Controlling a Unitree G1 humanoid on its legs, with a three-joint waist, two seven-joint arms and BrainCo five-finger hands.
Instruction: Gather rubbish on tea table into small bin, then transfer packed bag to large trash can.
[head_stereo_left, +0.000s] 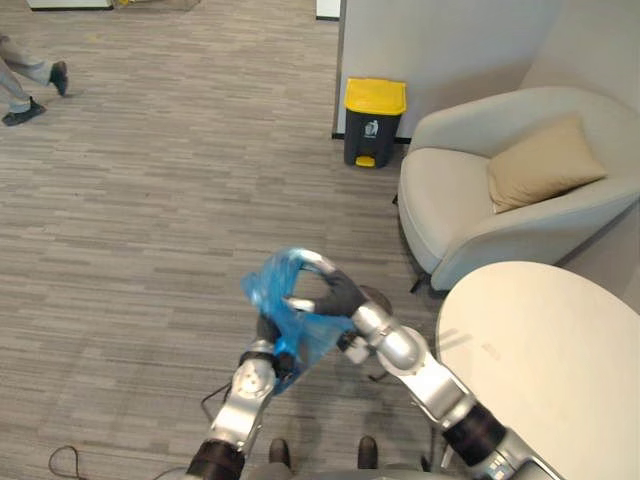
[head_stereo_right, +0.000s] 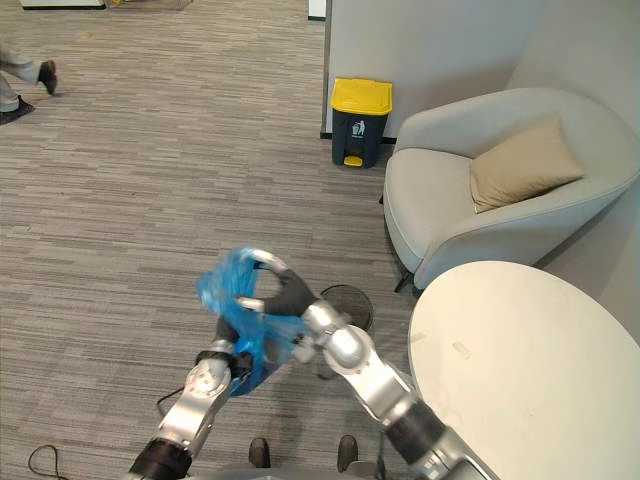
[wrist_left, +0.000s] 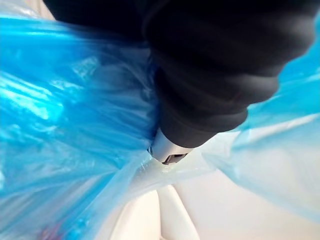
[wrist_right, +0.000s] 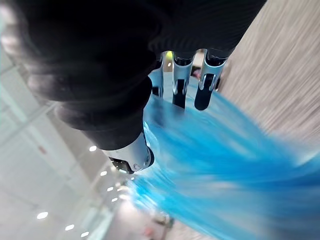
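Against the far wall sits a grey armchair with a tan cushion, and a round white table stands nearer. Beside the chair, the black trash can has its yellow lid down. Over the carpet, the blue bag hangs above a small mesh bin, its contents unclear. The right hand is opening at the bag's top. The left hand is buried in plastic, so its grip cannot be told.

Head eyes look down; wrist cameras hug bag.
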